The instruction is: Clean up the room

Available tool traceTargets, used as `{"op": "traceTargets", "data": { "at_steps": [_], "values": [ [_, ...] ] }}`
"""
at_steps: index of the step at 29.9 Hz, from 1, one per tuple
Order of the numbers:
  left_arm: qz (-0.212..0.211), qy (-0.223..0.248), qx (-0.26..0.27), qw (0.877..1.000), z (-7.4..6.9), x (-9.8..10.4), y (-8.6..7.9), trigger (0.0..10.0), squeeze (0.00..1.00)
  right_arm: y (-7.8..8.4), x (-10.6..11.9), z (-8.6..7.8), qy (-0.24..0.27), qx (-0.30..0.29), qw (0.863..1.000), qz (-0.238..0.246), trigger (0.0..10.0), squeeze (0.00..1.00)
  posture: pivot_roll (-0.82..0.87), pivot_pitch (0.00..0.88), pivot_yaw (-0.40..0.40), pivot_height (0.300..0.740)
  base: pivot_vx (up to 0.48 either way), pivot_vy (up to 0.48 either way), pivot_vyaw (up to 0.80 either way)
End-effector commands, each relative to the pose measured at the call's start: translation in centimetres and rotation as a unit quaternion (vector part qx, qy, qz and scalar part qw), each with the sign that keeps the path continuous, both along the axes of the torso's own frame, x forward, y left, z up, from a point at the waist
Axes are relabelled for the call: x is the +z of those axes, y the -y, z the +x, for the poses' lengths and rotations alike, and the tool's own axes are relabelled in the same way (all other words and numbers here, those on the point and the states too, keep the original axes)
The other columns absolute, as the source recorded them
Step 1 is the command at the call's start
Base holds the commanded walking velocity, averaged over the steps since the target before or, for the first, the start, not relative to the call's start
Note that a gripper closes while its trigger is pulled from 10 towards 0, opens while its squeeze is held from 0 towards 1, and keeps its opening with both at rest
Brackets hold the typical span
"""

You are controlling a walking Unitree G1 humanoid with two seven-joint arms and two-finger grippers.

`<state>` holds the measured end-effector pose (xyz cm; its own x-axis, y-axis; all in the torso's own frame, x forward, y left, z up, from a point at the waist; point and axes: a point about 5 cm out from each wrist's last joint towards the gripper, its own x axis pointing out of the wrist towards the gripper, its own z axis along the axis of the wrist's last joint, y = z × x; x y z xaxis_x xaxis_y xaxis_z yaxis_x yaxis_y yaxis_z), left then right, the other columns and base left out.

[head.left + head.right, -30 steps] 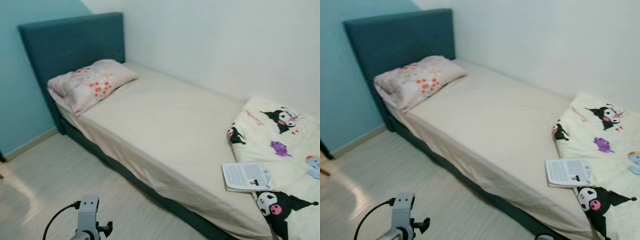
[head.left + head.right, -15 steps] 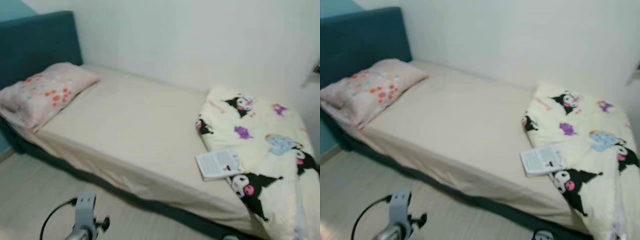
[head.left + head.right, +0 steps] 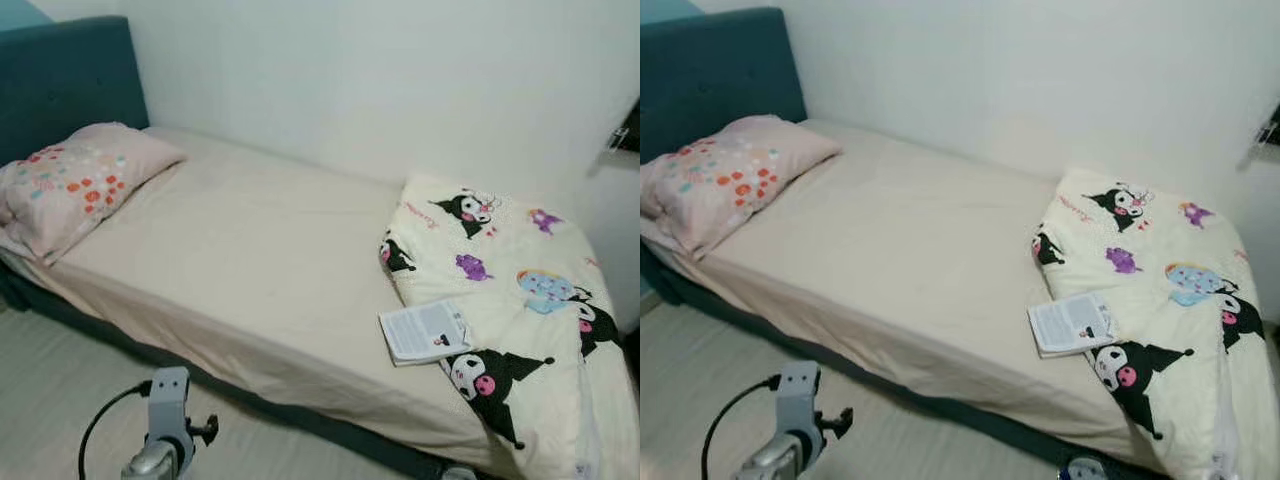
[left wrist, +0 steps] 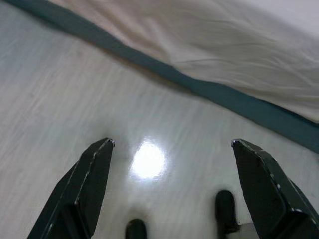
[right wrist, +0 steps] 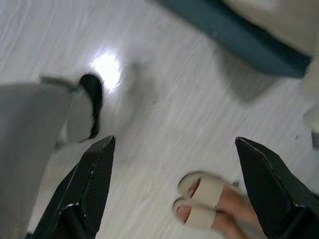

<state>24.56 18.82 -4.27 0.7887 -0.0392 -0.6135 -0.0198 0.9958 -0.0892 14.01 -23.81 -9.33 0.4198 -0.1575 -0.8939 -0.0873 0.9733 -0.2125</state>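
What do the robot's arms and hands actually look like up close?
The left arm is silver metal with a boxy bracket on top, a small black knob and a looping black cable. Each tool, left tool and right tool, has two long, black, pointed fingers.

both arms hang low, the left tool (image 4: 172,144) and right tool (image 5: 174,142) with fingers spread wide.

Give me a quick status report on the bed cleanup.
Left gripper open, low above floor. Right gripper open, a person's sandalled foot beneath. Booklet lies on bunched cartoon blanket, untouched.
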Motion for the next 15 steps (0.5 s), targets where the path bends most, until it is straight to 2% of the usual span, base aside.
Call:
{"op": "traceTargets", "data": {
  "at_steps": [1,15],
  "values": [
    [-0.001,0.013,-0.007,1.000,0.5,0.4,0.1,10.0,0.00,0.0,-0.1,-0.3,-0.003,-0.005,1.000,0.000,10.0,0.00,-0.07,0.000,-0.057,0.735,0.000,-0.480,0.00],
    [-0.007,0.040,-0.033,0.999,1.7,1.3,1.1,10.0,0.00,0.0,-0.2,-0.7,-0.005,-0.011,1.000,0.000,10.0,0.00,-0.06,0.000,-0.057,0.735,0.000,-0.480,0.00]
  ]
}}
